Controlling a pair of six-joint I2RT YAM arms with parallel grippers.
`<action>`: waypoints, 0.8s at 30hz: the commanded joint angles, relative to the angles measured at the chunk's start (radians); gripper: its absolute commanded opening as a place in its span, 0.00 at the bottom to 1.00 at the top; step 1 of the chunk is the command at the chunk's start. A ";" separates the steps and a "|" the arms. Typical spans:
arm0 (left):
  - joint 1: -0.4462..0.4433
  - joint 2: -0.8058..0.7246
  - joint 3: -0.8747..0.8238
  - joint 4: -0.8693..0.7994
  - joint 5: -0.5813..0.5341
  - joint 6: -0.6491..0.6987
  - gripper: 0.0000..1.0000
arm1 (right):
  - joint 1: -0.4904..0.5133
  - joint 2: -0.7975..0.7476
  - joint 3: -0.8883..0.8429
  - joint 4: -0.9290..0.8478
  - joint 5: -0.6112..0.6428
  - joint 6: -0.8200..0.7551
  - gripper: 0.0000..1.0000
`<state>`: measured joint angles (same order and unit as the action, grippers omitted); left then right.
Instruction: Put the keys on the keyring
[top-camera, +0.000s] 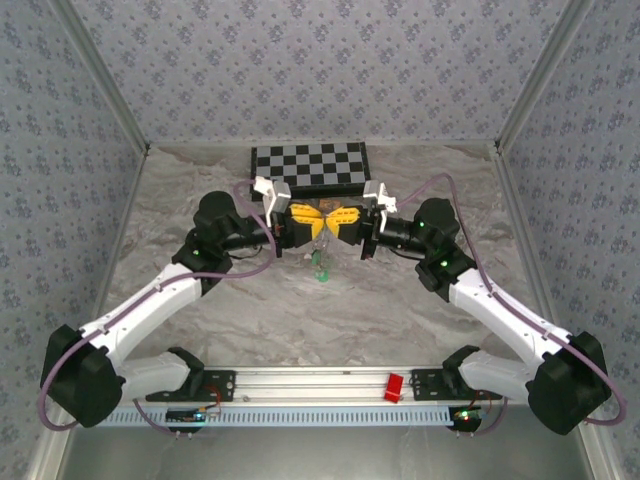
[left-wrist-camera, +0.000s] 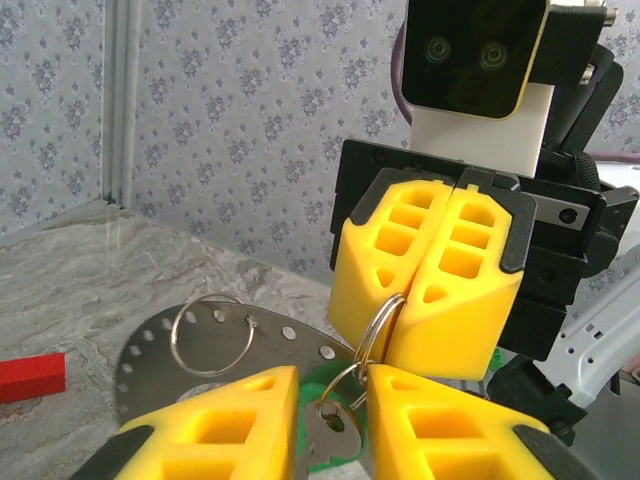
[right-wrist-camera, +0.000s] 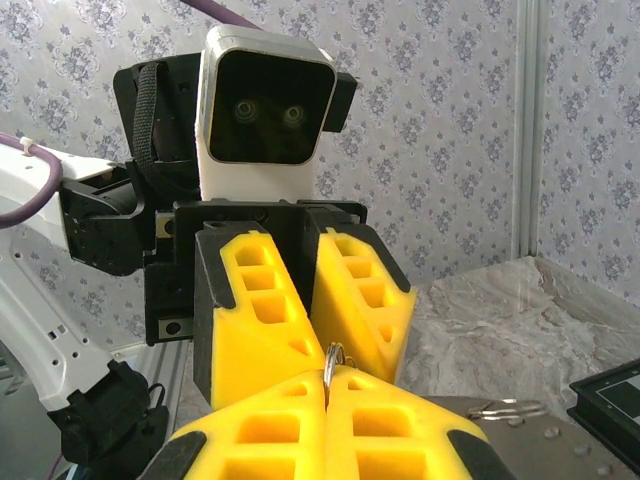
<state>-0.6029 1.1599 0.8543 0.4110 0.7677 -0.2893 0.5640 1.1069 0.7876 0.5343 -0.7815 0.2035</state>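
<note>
The keyring (left-wrist-camera: 375, 325) is hanging in mid-air above the marble table (top-camera: 200, 320), at the spot where the two claws are meeting nose to nose. The right gripper (left-wrist-camera: 400, 330) is pinching it: its yellow fingers (left-wrist-camera: 440, 290) are pressing flat against each other with the thin hoop caught in the seam. In the right wrist view a small arc of the hoop (right-wrist-camera: 333, 353) is poking up from that seam.

A silvery key (left-wrist-camera: 330, 428) is dangling from the lower loop of the keyring, with green plastic showing behind it. From above, the keys (top-camera: 321, 268) are hanging just below the joined fingers, clear of the table.

The left gripper (left-wrist-camera: 333, 385) is facing the right one. Its fingers are standing slightly spread, with a narrow gap between them. The dangling key is sitting inside that gap, and the keyring is rising just beyond the fingertips. Seen from the right wrist, the left gripper (right-wrist-camera: 322, 335) is showing a dark slit between its fingers, narrowing toward the tips beside the hoop.

Below them, a second ring (left-wrist-camera: 174, 338) is lying flat on a grey perforated disc (left-wrist-camera: 150, 370). A red block (left-wrist-camera: 30, 375) is resting on the marble to one side of the disc. A checkerboard (top-camera: 308, 166) is lying at the far edge of the table.
</note>
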 joint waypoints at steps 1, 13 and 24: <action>-0.010 0.007 0.042 -0.003 0.014 0.028 0.17 | 0.004 -0.011 0.009 0.045 -0.022 0.016 0.00; -0.035 0.008 0.040 -0.058 0.055 0.079 0.00 | -0.007 -0.016 0.005 0.084 -0.009 0.036 0.00; -0.055 0.049 0.046 -0.091 0.067 0.102 0.04 | -0.006 -0.010 0.007 0.110 -0.016 0.060 0.00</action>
<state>-0.6205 1.1831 0.8841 0.3553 0.7860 -0.2173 0.5426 1.1069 0.7811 0.5507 -0.7750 0.2325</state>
